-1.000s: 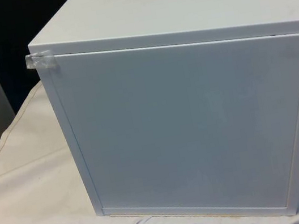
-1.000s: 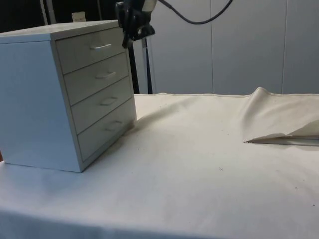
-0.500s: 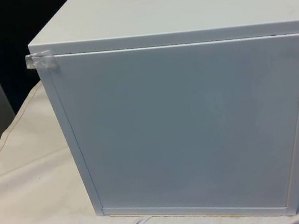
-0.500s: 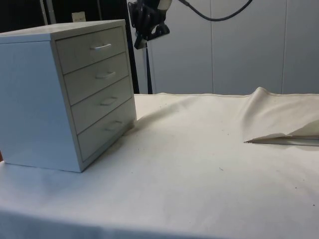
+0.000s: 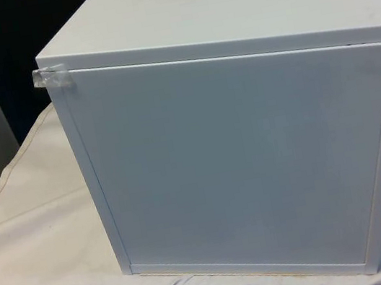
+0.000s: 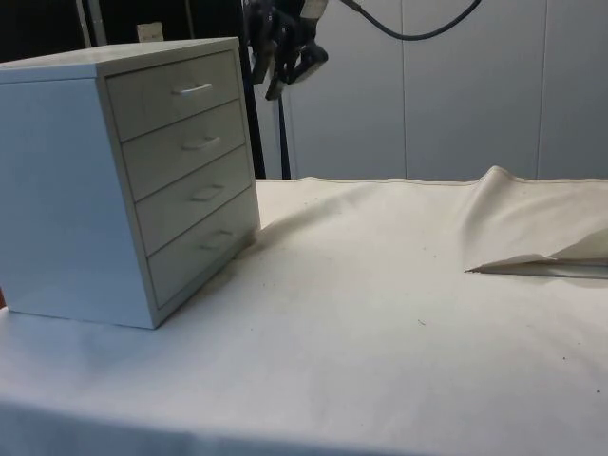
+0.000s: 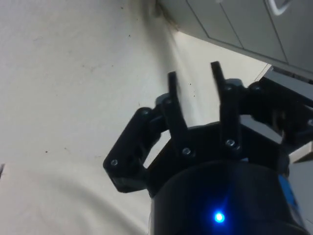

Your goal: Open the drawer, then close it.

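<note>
**Gripper hangs apart from the top drawer, all four fronts flush**

You are looking at a white chest of drawers (image 6: 123,180) standing on the cloth-covered table (image 6: 380,323); in the front view its plain back panel (image 5: 245,162) faces the camera, with a scrap of clear tape (image 5: 51,76) at the upper corner on the front view's left. In the side view the four drawer fronts line up level with one another, none of them pulled out. The top drawer (image 6: 176,92) carries a small pale handle (image 6: 193,89), and the three below it have the same.

Your gripper (image 6: 285,74) hangs in the air just beyond the chest's upper front corner — near the top drawer's level, but not touching the chest or the handle. In the wrist view the gripper (image 7: 194,84) shows its two black fingers (image 7: 172,98) parted with a clear gap between them, holding nothing — the white cloth and the lower edge of the chest (image 7: 230,29) lie past the tips. A fold of cloth (image 6: 532,237) rises on the far side of the table, well apart from the chest.
</note>
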Robot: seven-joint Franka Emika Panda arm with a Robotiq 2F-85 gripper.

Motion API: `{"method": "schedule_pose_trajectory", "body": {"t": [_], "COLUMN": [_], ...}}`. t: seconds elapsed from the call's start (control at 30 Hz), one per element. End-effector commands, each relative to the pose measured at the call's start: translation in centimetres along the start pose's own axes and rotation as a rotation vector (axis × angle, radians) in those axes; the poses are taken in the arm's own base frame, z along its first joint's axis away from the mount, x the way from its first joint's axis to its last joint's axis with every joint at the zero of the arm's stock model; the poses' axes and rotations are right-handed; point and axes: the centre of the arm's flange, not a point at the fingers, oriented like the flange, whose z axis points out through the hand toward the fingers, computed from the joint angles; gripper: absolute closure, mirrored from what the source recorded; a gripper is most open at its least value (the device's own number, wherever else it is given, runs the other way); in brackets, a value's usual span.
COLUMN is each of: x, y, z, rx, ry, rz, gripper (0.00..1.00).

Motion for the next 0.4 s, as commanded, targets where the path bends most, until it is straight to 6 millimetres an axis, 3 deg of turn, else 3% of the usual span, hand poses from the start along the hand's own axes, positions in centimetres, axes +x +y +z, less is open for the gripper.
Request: {"method": "schedule_pose_trajectory", "body": {"t": [0.0,0.03,0.27,0.3,0.37], "x": [0.03,0.03,-0.01,0.00,0.00], "y": [-0.02,-0.02,0.00,0.00,0.00], "z": [-0.01,-0.01,0.01,0.00,0.00], "rx": [0.000,0.000,0.000,0.000,0.000], "ry": [-0.001,-0.001,-0.001,0.000,0.000], "rz": [-0.001,-0.001,0.000,0.000,0.000], "gripper": [0.66,0.56,0.20,0.10,0.05]}}
